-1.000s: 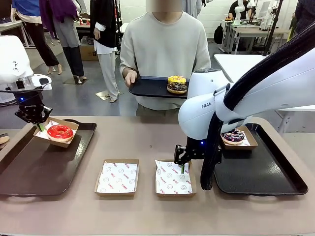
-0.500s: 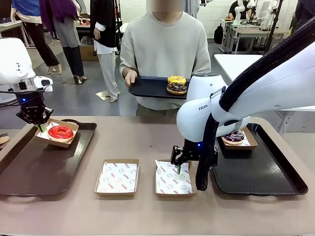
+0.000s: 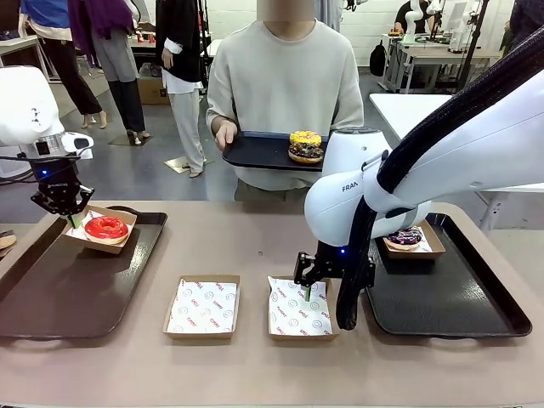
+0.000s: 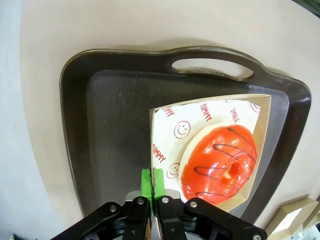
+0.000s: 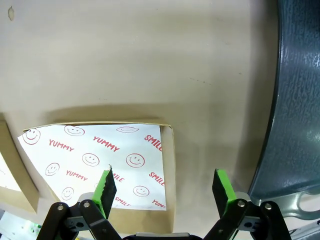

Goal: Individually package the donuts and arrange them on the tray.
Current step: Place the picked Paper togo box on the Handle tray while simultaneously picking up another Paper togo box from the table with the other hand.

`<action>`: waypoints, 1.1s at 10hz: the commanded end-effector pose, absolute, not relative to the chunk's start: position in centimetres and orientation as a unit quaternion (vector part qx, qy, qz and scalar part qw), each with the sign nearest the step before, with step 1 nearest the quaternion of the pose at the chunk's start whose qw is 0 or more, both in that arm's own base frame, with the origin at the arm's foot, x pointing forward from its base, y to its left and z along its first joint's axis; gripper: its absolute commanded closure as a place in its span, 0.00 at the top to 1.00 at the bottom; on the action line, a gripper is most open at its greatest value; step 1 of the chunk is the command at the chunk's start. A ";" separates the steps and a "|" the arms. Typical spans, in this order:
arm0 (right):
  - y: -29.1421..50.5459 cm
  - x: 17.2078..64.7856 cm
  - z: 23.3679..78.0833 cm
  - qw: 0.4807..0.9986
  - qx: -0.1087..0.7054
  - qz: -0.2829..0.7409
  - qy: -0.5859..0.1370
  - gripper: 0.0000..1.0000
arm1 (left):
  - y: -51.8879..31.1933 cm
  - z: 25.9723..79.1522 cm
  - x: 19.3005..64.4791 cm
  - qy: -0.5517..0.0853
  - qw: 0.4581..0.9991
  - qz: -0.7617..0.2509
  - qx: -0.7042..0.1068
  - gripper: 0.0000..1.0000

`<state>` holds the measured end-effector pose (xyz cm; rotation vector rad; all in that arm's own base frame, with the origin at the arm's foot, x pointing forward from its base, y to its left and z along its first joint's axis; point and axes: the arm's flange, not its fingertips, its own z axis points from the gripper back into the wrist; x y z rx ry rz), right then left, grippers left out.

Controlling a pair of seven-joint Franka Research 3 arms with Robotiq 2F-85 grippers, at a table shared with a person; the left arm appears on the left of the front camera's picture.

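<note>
My left gripper (image 3: 72, 220) is shut on the edge of a cardboard box (image 4: 165, 125) that holds the red glazed donut (image 3: 105, 228) (image 4: 220, 165). The box sits low over the far end of the brown tray (image 3: 59, 293); I cannot tell whether it touches. My right gripper (image 3: 308, 290) (image 5: 165, 186) stands open, with nothing between its fingers, just above the right edge of an empty paper-lined box (image 3: 297, 308) (image 5: 95, 155). A purple-blue donut (image 3: 405, 236) lies in a box on the black tray (image 3: 459, 306). The person holds a tray (image 3: 255, 153) with a yellow donut (image 3: 305, 137) and a chocolate donut (image 3: 305, 154).
A second empty lined box (image 3: 202, 307) lies left of the first, near the table's middle. The black tray's rim (image 5: 295, 100) is close to my right gripper. Bare tabletop lies between the two trays, behind the boxes.
My left gripper has lowered the box with the red donut a little toward the brown tray. My right gripper has shifted slightly left and down over the empty box.
</note>
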<state>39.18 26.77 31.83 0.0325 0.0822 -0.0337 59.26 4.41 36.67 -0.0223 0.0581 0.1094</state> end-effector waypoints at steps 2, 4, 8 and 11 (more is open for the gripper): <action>26.7 39.0 31.1 0.999 0.031 -0.014 0.037 0.51 | 4.2 36.9 60.0 0.037 0.998 0.059 -0.004 0.08; 26.8 39.0 31.2 0.999 0.030 -0.015 0.039 0.00 | 4.4 36.9 59.9 0.036 0.998 0.058 -0.005 0.64; 26.9 39.0 31.1 0.999 0.024 -0.023 0.037 0.04 | 4.4 37.2 59.7 0.034 0.998 0.057 -0.006 0.88; 27.1 39.1 31.1 0.999 0.017 -0.026 0.033 0.00 | 4.5 37.4 59.6 0.033 0.998 0.058 -0.007 1.00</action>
